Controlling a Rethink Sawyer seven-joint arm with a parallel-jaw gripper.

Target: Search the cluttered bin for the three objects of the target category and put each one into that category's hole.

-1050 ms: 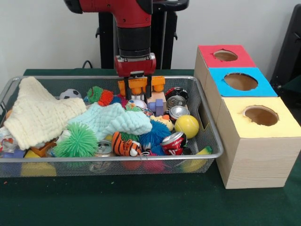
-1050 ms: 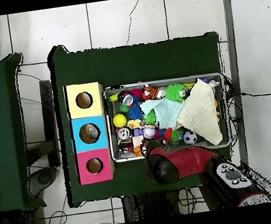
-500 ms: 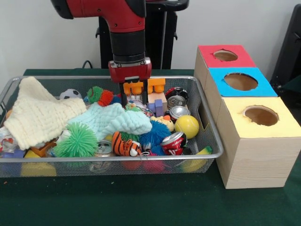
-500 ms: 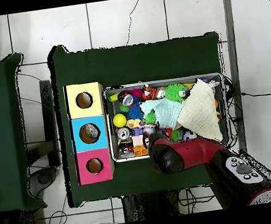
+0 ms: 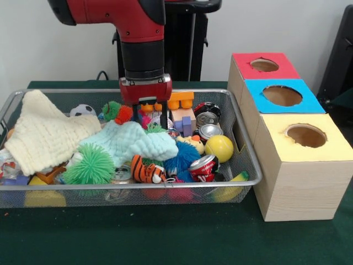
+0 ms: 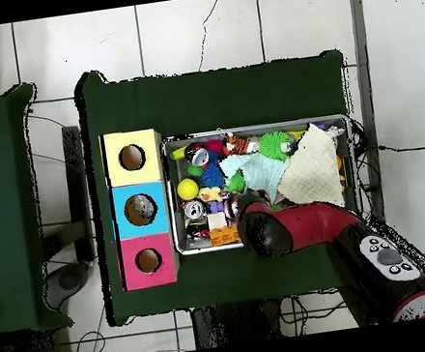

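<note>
A wire mesh bin [image 5: 132, 184] holds a jumble of toys, cans and cloths. My gripper [image 5: 150, 117] hangs open in the bin's far middle, its fingers [image 5: 164, 116] dipping to the far edge of a light teal cloth [image 5: 132, 141], beside a red-green spiky toy [image 5: 117, 112]. Nothing is between the fingers. To the right stand three boxes with round holes: red [image 5: 265, 65], blue [image 5: 282, 95], yellow [image 5: 306, 135]. In the overhead view the arm [image 6: 268, 231] covers the gripper and part of the bin [image 6: 356, 171].
In the bin lie a cream cloth [image 5: 47, 132], a green spiky ball [image 5: 91, 164], a yellow ball [image 5: 219, 148], several soda cans [image 5: 203, 164], a tiger toy [image 5: 146, 172], an orange block [image 5: 181, 100] and a soccer ball [image 5: 83, 110].
In the front view my gripper has moved left, away from the orange block, and a little lower, toward the teal cloth. The bin's contents have not visibly shifted.
</note>
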